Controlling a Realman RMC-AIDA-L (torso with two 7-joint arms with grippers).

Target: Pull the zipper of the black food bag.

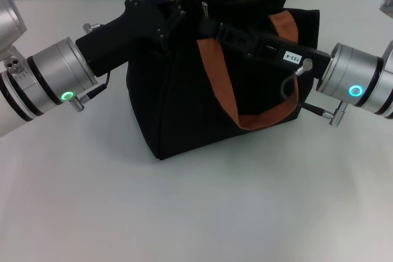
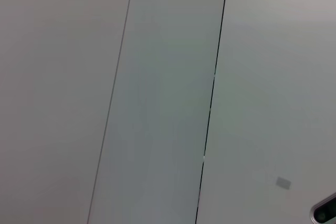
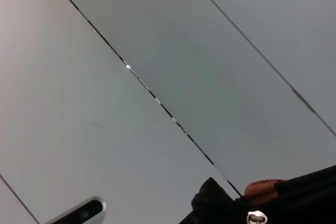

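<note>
The black food bag (image 1: pixel 184 108) stands in the middle of the table in the head view, with orange-brown loop handles (image 1: pixel 216 84). The small silver zipper (image 1: pixel 204 9) stands up on the bag's top edge. My left gripper (image 1: pixel 174 19) reaches in from the left to the bag's top left corner and touches the fabric there. My right gripper (image 1: pixel 206 27) reaches across the bag's top from the right and ends just below the zipper. The right wrist view shows the zipper (image 3: pixel 256 217), black fabric (image 3: pixel 220 205) and a bit of handle (image 3: pixel 265 186). The left wrist view shows wall and the corner of a dark device.
The bag stands on a light grey table (image 1: pixel 184 213) with open surface in front and to both sides. Pale wall panels (image 2: pixel 157 98) rise behind the table's far edge. Part of my right arm shows at the far right edge.
</note>
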